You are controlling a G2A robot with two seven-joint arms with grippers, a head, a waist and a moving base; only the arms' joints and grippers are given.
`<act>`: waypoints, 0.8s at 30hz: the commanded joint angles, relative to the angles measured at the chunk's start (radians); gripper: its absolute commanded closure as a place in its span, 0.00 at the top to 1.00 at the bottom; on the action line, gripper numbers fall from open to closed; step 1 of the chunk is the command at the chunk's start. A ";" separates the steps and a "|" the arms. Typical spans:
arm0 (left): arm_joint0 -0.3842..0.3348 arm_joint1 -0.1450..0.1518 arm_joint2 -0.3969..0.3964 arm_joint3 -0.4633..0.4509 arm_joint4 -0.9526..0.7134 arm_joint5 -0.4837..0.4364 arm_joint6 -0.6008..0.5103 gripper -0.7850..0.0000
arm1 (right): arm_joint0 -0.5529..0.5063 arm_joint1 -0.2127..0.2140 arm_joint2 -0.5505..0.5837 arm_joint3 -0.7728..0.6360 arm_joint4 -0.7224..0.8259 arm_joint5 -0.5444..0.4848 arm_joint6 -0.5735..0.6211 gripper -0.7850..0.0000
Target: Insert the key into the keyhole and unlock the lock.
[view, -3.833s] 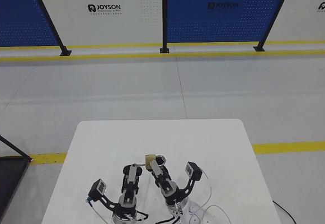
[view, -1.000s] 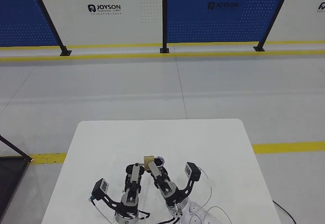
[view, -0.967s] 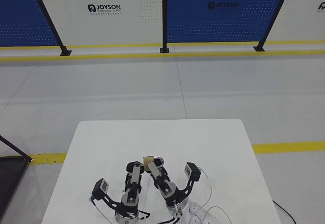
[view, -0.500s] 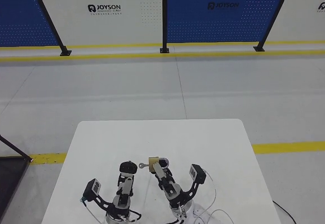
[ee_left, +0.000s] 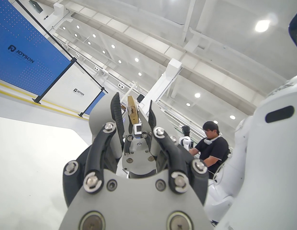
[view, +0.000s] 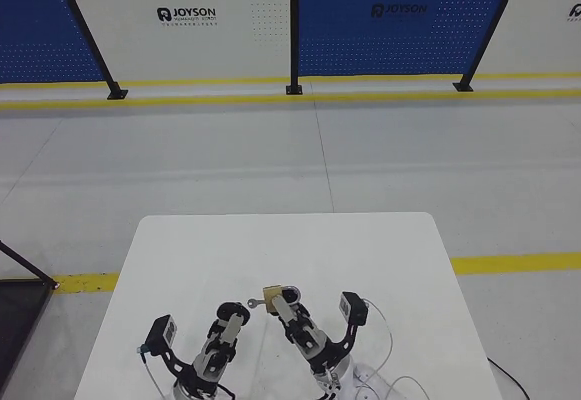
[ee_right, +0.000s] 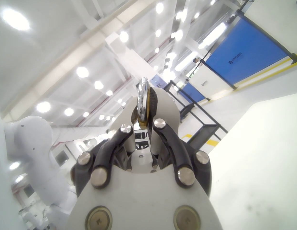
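Standing open, the left gripper [view: 233, 311] sits just beside the bow of the small silver key [view: 256, 303], whose shaft runs straight away from it into the brass padlock [view: 270, 292] clamped in the right gripper [view: 276, 300] over the white table [view: 370, 260].

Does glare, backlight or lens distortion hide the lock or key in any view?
Top view: even light, no glare on the table; the key is a faint sliver at the lock. Left wrist view: ceiling lamps flare and beams bow, yet the lock shows beyond the open left hand. Right wrist view: lamps backlight the right hand and its lock.
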 commanded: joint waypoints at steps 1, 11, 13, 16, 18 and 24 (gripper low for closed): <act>-0.004 0.002 -0.001 0.003 -0.012 0.000 -0.019 0.34 | -0.002 0.001 0.002 -0.003 0.003 0.002 0.011 0.00; -0.020 0.001 0.009 0.014 -0.043 0.032 -0.080 0.31 | -0.005 0.001 -0.002 -0.009 -0.004 0.021 0.051 0.00; -0.020 0.001 0.009 0.014 -0.044 0.032 -0.076 0.26 | -0.005 0.000 -0.002 -0.009 -0.005 0.023 0.054 0.00; -0.020 0.000 0.007 0.017 -0.041 0.031 -0.070 0.23 | -0.006 0.000 -0.001 -0.010 -0.007 0.024 0.056 0.00; -0.021 -0.001 0.006 0.019 -0.040 0.029 -0.066 0.22 | -0.007 0.000 0.000 -0.010 -0.009 0.025 0.057 0.00; -0.021 -0.003 0.006 0.022 -0.035 0.030 -0.064 0.17 | -0.010 0.000 0.001 -0.011 -0.011 0.028 0.058 0.00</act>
